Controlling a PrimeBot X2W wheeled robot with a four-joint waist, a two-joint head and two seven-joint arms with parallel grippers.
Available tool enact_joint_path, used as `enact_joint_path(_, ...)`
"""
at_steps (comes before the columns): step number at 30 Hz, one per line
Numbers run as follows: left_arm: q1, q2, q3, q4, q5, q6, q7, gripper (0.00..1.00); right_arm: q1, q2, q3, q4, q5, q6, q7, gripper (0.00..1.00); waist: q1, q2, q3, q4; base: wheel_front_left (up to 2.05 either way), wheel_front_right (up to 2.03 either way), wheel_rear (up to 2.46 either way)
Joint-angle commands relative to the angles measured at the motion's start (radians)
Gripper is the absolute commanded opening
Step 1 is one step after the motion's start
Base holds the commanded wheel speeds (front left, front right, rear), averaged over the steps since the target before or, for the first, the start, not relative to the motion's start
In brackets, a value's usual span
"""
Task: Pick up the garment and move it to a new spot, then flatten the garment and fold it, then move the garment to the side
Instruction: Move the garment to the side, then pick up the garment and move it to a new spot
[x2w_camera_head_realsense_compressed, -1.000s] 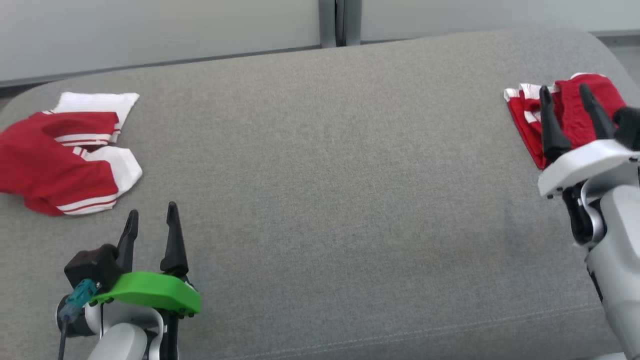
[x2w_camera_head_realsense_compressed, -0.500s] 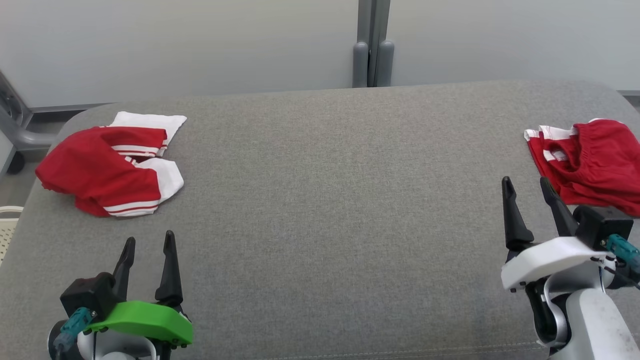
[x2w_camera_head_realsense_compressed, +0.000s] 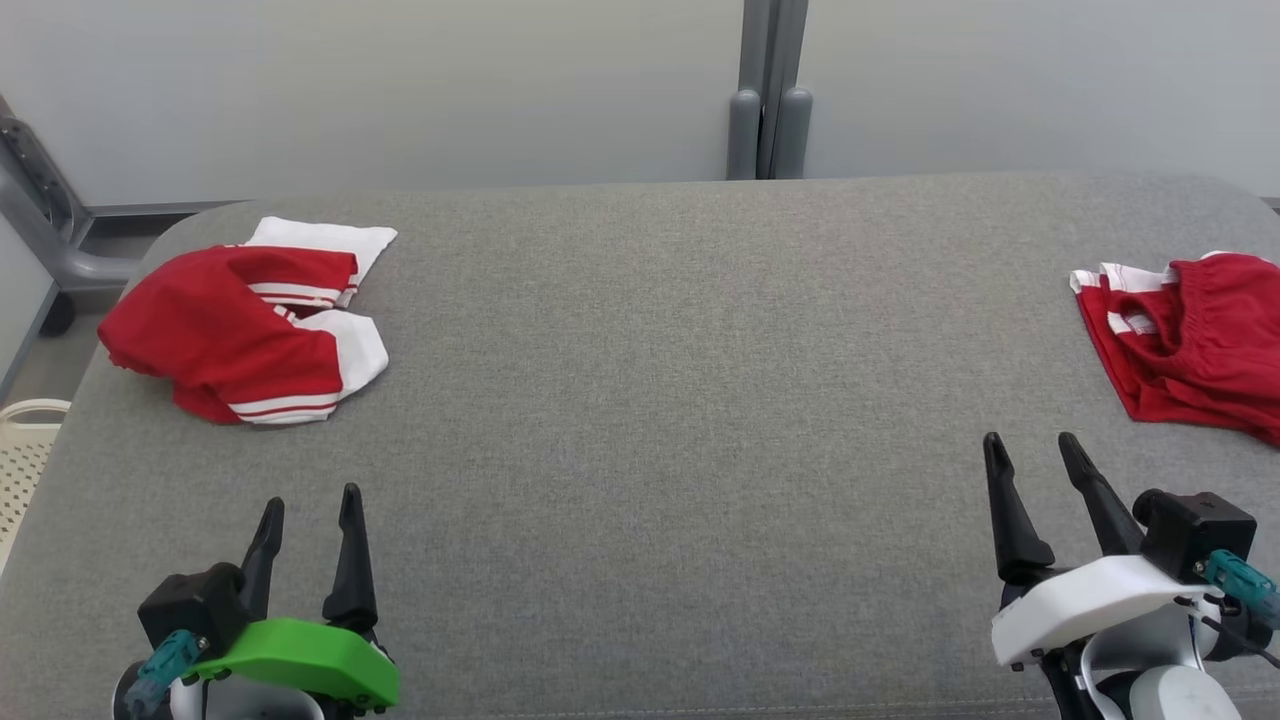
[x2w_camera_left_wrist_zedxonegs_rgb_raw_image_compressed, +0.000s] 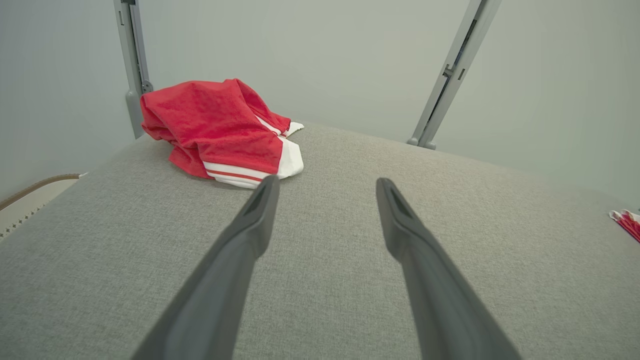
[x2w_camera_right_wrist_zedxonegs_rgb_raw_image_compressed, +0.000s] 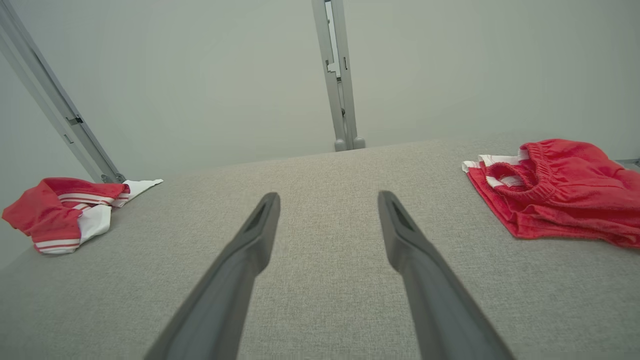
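Note:
Two red-and-white garments lie on the grey cushioned surface (x2w_camera_head_realsense_compressed: 650, 400). One crumpled garment (x2w_camera_head_realsense_compressed: 235, 325) sits at the far left, also in the left wrist view (x2w_camera_left_wrist_zedxonegs_rgb_raw_image_compressed: 215, 130) and the right wrist view (x2w_camera_right_wrist_zedxonegs_rgb_raw_image_compressed: 65, 212). A folded red garment (x2w_camera_head_realsense_compressed: 1185, 340) lies at the right edge, its elastic waistband showing (x2w_camera_right_wrist_zedxonegs_rgb_raw_image_compressed: 555, 185). My left gripper (x2w_camera_head_realsense_compressed: 310, 510) hovers open near the front left, a short way in front of the crumpled garment. My right gripper (x2w_camera_head_realsense_compressed: 1030, 455) stands open at the front right, in front of and left of the folded garment. Both hold nothing.
A grey wall with a vertical metal post (x2w_camera_head_realsense_compressed: 768, 95) stands behind the surface. A grey frame leg (x2w_camera_head_realsense_compressed: 45, 215) and a pale perforated basket (x2w_camera_head_realsense_compressed: 25, 450) lie off the left edge. The wide middle of the surface is bare.
The head camera has tilted up and turned, shifting the whole picture down and right. My right gripper has drawn back from the folded garment to the front right. The left gripper stays open.

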Motion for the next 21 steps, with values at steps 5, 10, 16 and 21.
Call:
enact_joint_path(5,0.013,-0.004,0.001,0.014,-0.006,-0.008,-0.005,1.00,0.029,-0.002,0.010,-0.007,0.023,0.000,-0.006,1.00,0.0001,0.0000,-0.002,-0.004,0.00,0.00,0.00)
enact_joint_path(10,0.002,-0.005,-0.003,0.024,-0.004,-0.011,-0.007,1.00,0.028,-0.001,0.017,-0.008,0.033,0.000,-0.008,1.00,0.0001,0.0000,-0.006,-0.005,0.00,0.00,0.00)
enact_joint_path(16,-0.007,-0.003,-0.011,0.033,-0.001,-0.016,-0.007,1.00,0.033,-0.002,0.016,-0.007,0.036,0.000,-0.013,1.00,0.0001,0.0000,-0.011,0.005,0.00,0.00,0.00)
enact_joint_path(21,-0.016,-0.004,-0.018,0.036,0.002,-0.017,-0.005,1.00,0.037,-0.002,0.020,-0.006,0.038,0.000,-0.013,1.00,0.0001,0.0000,-0.013,0.028,0.00,0.00,0.00)
